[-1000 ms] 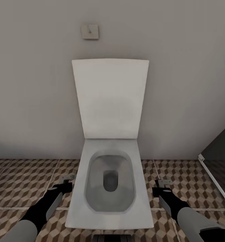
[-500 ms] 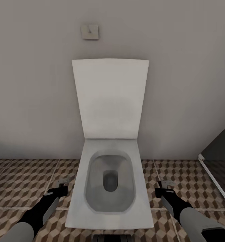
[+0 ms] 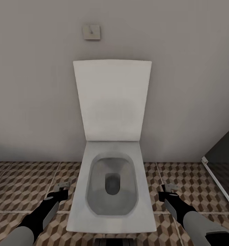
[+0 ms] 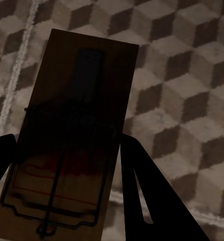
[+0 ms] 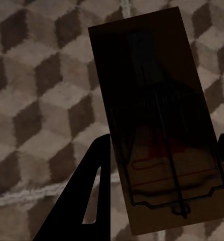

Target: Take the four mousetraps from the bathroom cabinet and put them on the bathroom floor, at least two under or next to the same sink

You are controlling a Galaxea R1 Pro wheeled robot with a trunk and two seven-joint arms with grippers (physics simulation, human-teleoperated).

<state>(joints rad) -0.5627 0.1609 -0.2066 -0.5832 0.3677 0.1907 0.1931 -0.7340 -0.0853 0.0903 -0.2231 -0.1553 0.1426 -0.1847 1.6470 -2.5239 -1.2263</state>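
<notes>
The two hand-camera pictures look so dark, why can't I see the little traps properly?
Left wrist view: the mousetrap held between the jaws sits in shadow, its wires barely showing, while the bathroom floor behind it is lighter. Right wrist view: same, a dim mousetrap against lighter tiles. Head view: evenly lit, soft and slightly blurry around the toilet.

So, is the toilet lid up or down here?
Up: the lid stands against the wall, and the bowl below it lies open.

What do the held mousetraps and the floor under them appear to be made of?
Left mousetrap and right mousetrap: flat brown boards, probably wood, with thin dark wire parts, likely metal. Bathroom floor: looks like matte tile, given its printed cube pattern and pale grout lines.
</notes>
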